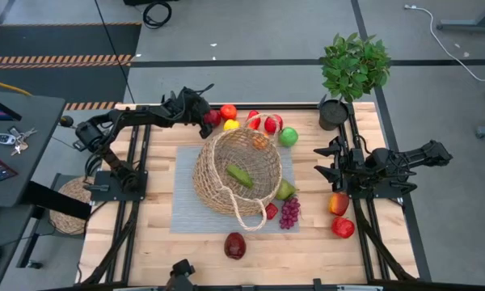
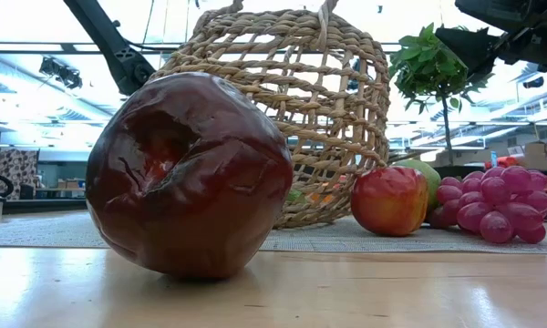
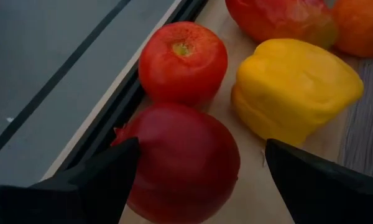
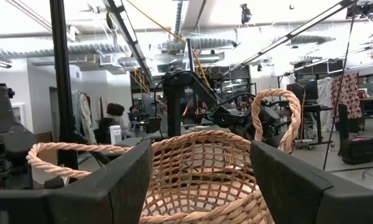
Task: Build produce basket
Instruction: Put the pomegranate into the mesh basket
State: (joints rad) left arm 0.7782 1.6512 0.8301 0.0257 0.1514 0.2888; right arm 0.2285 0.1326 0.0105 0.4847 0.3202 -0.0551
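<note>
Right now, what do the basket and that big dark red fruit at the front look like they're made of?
The basket looks like tan wicker or twisted natural fibre: open weave with gaps between the strands and a rope-like looped handle. The dark red fruit seems to be moulded plastic or foam with a glossy skin: it shows bright reflections and dents; which of the two, I cannot tell.

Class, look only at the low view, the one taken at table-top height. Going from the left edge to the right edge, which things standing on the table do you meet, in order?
Dark red fruit → wicker basket → red apple → purple grapes.
</note>
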